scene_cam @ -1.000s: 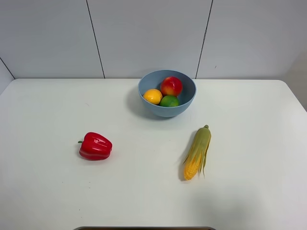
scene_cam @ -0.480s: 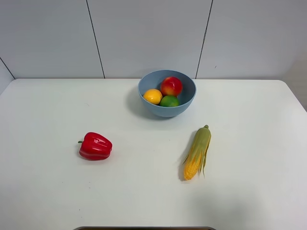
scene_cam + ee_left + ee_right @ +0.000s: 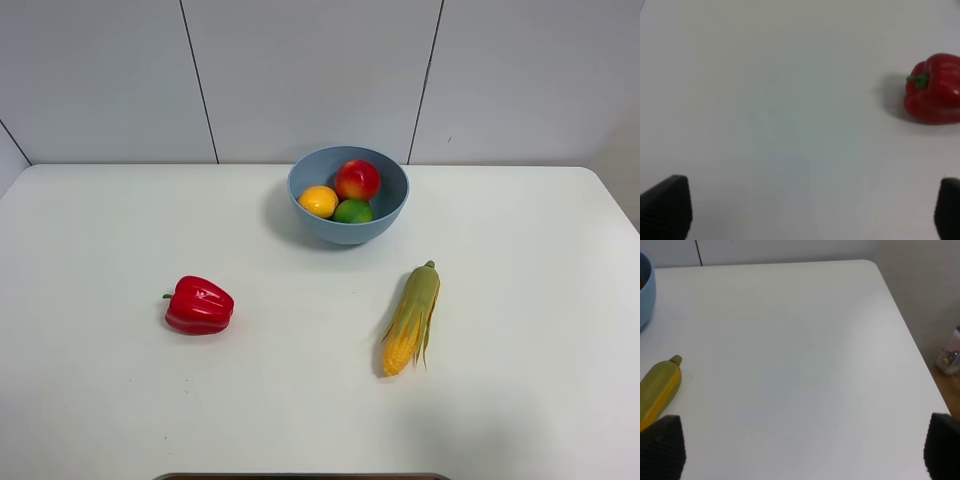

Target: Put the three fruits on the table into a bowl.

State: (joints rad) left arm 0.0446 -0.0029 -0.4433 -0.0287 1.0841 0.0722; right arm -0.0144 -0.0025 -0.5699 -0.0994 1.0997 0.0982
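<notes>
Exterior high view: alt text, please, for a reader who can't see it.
A blue bowl at the back of a white table holds an apple, a lime and a mango. A red pepper and a corn cob lie nearer the camera; no arms show.

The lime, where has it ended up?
In the exterior high view the lime sits inside the light-blue bowl at the back middle of the table, nearest the camera, touching the apple and the mango.

- My left wrist view cuts off the red bell pepper (image 3: 935, 89).
- My right wrist view crops the bowl (image 3: 645, 290) and the corn cob (image 3: 657, 390).
- I see only finger tips (image 3: 662, 447) of each gripper.
</notes>
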